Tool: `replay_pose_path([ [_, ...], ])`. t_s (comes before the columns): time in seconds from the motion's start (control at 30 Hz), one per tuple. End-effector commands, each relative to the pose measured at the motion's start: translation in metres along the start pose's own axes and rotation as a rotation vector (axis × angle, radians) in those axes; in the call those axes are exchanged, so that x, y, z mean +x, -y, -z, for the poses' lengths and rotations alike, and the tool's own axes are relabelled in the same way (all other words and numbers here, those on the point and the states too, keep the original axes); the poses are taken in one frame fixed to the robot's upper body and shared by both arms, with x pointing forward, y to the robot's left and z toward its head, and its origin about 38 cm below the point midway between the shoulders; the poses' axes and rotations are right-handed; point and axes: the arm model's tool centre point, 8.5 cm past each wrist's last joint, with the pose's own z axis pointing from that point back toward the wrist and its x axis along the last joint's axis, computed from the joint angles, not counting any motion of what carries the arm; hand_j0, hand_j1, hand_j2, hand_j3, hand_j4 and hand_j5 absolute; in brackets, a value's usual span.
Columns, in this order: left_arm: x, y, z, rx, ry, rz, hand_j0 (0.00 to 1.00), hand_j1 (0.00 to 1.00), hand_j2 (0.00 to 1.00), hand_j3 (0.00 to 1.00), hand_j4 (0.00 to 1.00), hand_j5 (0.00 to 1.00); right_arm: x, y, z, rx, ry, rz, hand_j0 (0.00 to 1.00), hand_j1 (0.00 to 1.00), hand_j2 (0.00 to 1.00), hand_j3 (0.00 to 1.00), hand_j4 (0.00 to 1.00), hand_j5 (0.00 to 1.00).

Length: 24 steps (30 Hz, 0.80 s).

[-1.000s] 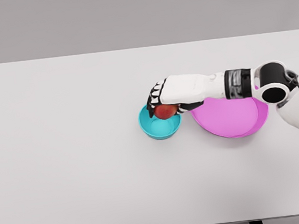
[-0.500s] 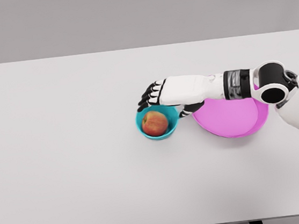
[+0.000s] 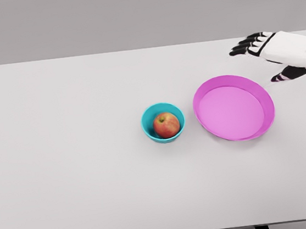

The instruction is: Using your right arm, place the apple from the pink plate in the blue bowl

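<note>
Apple [image 3: 166, 125] sat inside blue bowl [image 3: 163, 122], approx. table [image 3: 69, 157] centre. Pink plate [image 3: 233, 107] lay just right of bowl, not touching. Right hand [image 3: 276, 52] hovered at far right, beyond plate; fingers spread, released, holding nothing.
</note>
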Motion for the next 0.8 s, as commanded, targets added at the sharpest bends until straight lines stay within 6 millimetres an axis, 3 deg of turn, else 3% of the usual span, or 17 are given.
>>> replay_pose_path([
  [0.0,0.0,0.0,0.0,0.0,0.001,0.0,1.0,1.0,1.0,1.0,1.0,1.0,-0.015,0.008,-0.018,-0.009,-0.056,-0.002,1.0,1.0,1.0,1.0,1.0,1.0],
  [0.1,0.0,0.0,0.0,0.0,0.001,0.0,1.0,1.0,1.0,1.0,1.0,1.0,-0.009,-0.004,-0.013,0.0,-0.038,0.019,1.0,1.0,1.0,1.0,1.0,1.0],
  [0.2,0.0,0.0,0.0,0.0,-0.001,0.001,1.0,1.0,1.0,1.0,1.0,1.0,0.006,-0.02,0.014,-0.095,0.011,0.114,1.0,1.0,1.0,1.0,1.0,1.0],
  [0.77,0.004,0.0,0.0,-0.003,0.01,-0.001,1.0,1.0,1.0,1.0,1.0,1.0,0.004,-0.028,0.009,-0.153,-0.014,0.163,1.0,1.0,1.0,1.0,1.0,1.0],
])
